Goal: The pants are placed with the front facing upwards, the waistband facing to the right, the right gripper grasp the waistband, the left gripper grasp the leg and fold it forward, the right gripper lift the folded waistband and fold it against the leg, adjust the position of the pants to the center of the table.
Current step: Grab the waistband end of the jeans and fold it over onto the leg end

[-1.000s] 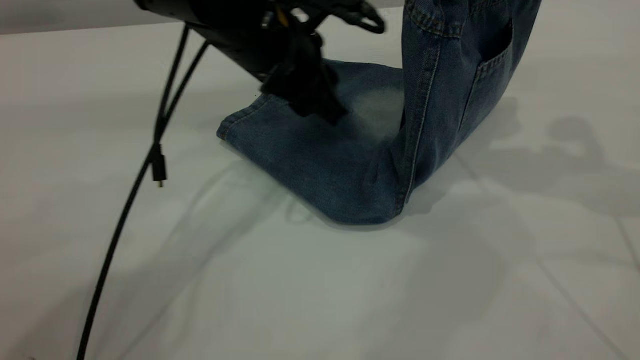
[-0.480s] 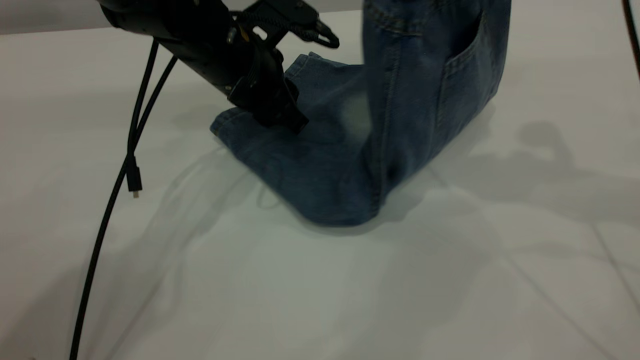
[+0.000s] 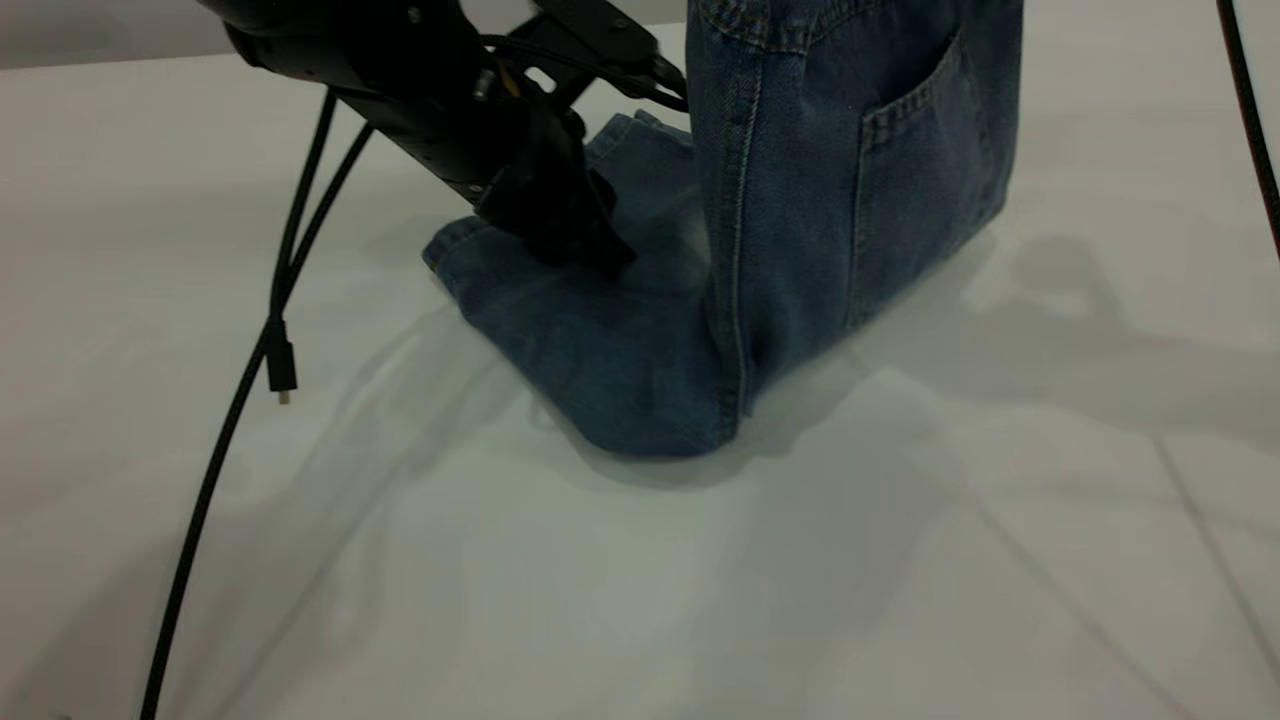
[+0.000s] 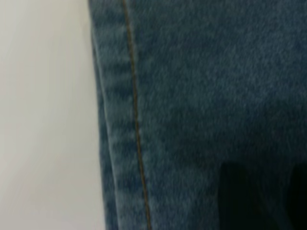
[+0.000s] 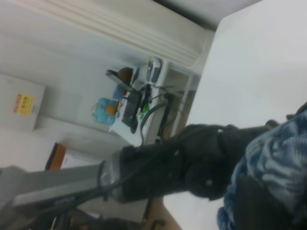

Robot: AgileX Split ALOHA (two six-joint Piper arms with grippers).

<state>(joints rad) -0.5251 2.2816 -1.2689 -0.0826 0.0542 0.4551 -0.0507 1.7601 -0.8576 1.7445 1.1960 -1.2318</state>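
Note:
The blue denim pants (image 3: 640, 350) lie with their legs flat on the white table (image 3: 900, 560). Their upper part (image 3: 850, 170), back pocket showing, hangs upright from above the exterior view's top edge. My left gripper (image 3: 590, 255) presses down on the leg near the hem; in the left wrist view its dark fingers (image 4: 242, 199) stand apart on flat denim. My right gripper (image 5: 268, 191) is out of the exterior view. In the right wrist view it is shut on the gathered waistband (image 5: 280, 151), held high above the table.
A black cable (image 3: 290, 250) with a loose plug (image 3: 282, 372) hangs from the left arm (image 5: 192, 158) down to the table. Another cable (image 3: 1245, 100) runs at the far right. Beyond the table's far edge stands a cluttered shelf (image 5: 139, 100).
The lifted upper part of the pants has swung left, toward the leg and the left gripper. The left gripper has come down onto the leg near the hem and stays there.

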